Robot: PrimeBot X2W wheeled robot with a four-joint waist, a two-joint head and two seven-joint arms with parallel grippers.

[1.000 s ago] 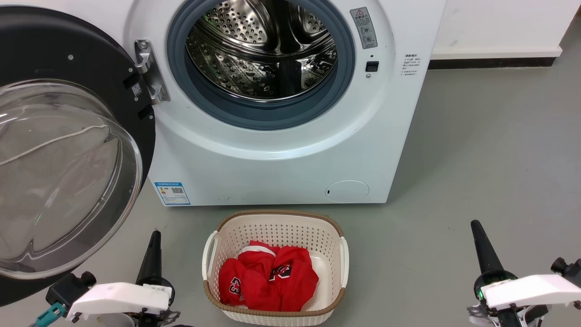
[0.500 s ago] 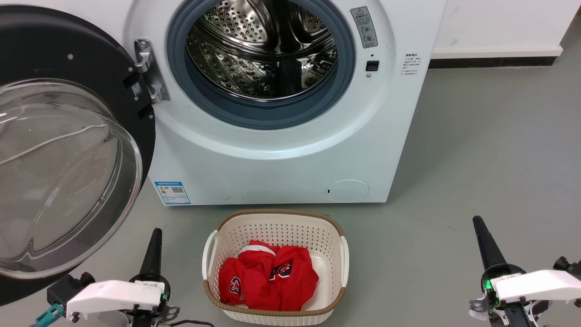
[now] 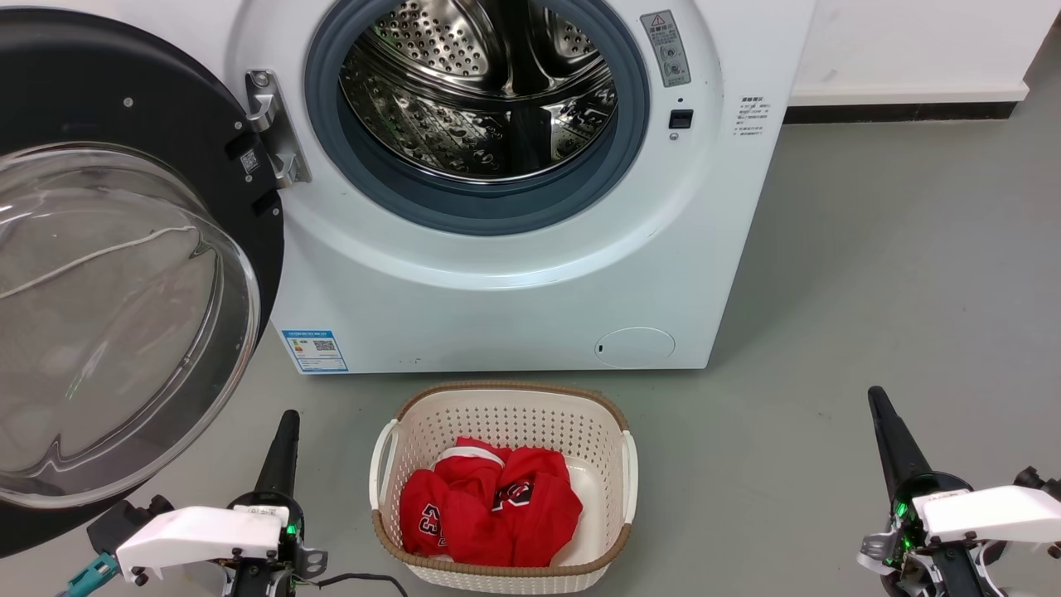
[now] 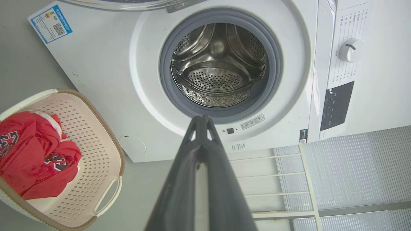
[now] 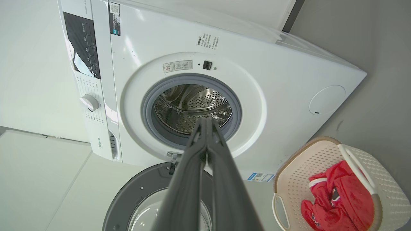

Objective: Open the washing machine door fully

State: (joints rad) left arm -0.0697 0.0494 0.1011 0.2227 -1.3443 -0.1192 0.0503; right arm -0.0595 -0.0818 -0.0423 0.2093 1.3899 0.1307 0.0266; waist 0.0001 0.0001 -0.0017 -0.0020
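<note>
The white washing machine (image 3: 514,282) fills the upper middle of the head view, its steel drum bare inside the grey seal. The washing machine door (image 3: 124,124), a black disc with a bulging clear glass bowl, is swung wide to the left on its metal hinge (image 3: 269,124). The door also lies low in the right wrist view (image 5: 135,195). My left gripper (image 3: 286,419) is shut and empty, low near the door's lower rim. My right gripper (image 3: 874,396) is shut and empty at the lower right, well away from the machine. Each wrist view looks past its own closed fingers, left (image 4: 200,120) and right (image 5: 205,121), at the open drum.
A cream laundry basket (image 3: 613,431) with red clothes (image 3: 489,506) stands on the grey floor in front of the machine, between my two grippers. A white wall with a dark skirting runs behind at the right. A white slatted rack (image 4: 337,179) shows in the left wrist view.
Both grippers have barely shifted in the head view. The door, the machine and the basket stand as before.
</note>
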